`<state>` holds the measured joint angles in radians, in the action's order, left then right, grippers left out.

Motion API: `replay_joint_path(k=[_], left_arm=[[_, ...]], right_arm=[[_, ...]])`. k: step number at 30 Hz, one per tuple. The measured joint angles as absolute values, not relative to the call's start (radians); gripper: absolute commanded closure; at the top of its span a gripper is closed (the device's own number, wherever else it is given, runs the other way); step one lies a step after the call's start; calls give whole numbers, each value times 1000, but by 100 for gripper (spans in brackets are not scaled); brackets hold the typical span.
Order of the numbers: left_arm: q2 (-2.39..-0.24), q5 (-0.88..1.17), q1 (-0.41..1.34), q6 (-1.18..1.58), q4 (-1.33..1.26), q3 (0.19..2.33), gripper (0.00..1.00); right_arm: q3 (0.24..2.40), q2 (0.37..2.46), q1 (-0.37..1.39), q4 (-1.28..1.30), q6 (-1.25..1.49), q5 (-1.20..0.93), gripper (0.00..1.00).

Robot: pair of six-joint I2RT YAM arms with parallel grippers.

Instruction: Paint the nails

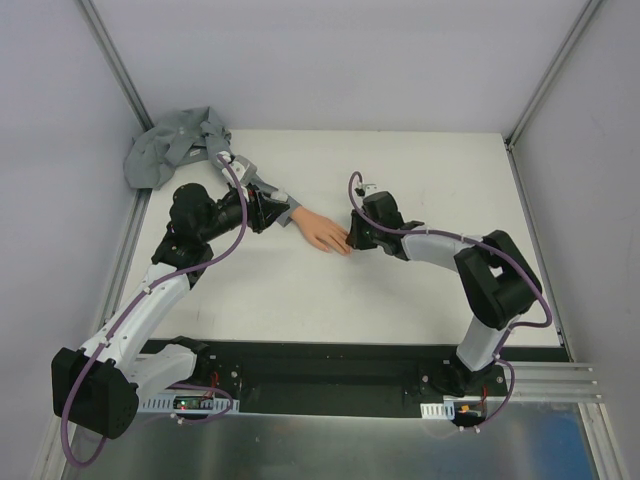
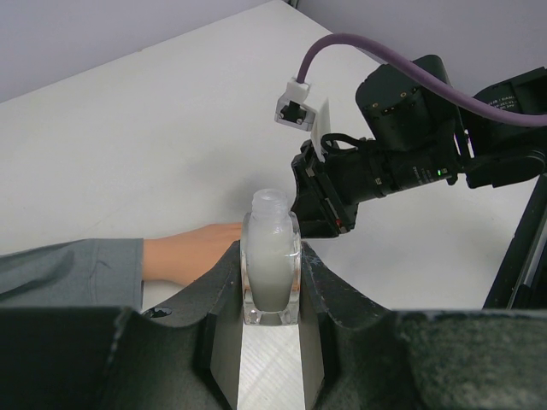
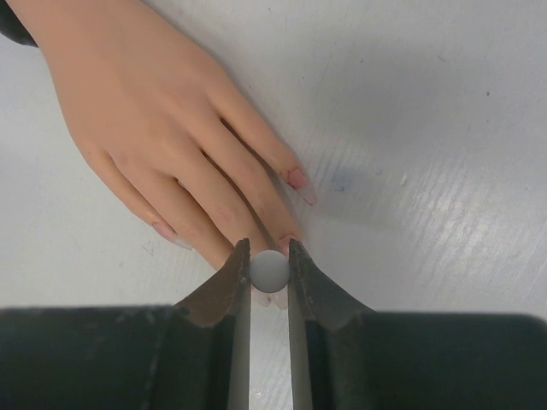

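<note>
My right gripper [image 3: 268,251] is closed on a small round grey cap [image 3: 269,272], which I take for the top of the brush. The bristles are hidden under it. It stands over the fingertips of the mannequin hand [image 3: 162,120], just beside the nails [image 3: 297,178] of the middle fingers. The hand lies flat in the middle of the table [image 3: 427,102], with its fingers pointing right and near. Its grey sleeve [image 2: 68,273] runs away to the far left corner. My left gripper [image 2: 272,299] clamps the open white bottle [image 2: 271,226] upright, near the wrist end of the hand.

Because I cannot see the bristles, I may press too low and smear polish on the skin or on the table. The cap is round and held on little surface, so it may turn or slip between the jaws during a stroke. I see nothing that fixes the hand, so a sideways stroke may push it. The two grippers are near each other, and a careless move of the left one could tilt the open bottle.
</note>
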<state>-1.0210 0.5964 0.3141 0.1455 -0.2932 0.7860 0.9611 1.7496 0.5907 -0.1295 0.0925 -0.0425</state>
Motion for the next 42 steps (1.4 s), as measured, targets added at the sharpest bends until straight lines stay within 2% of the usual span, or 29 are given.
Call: replay_joint_path(k=[42], left_arm=[[-1021, 599, 314, 146, -293, 786, 100]], right_arm=[[936, 1755, 591, -130, 89, -31, 100]])
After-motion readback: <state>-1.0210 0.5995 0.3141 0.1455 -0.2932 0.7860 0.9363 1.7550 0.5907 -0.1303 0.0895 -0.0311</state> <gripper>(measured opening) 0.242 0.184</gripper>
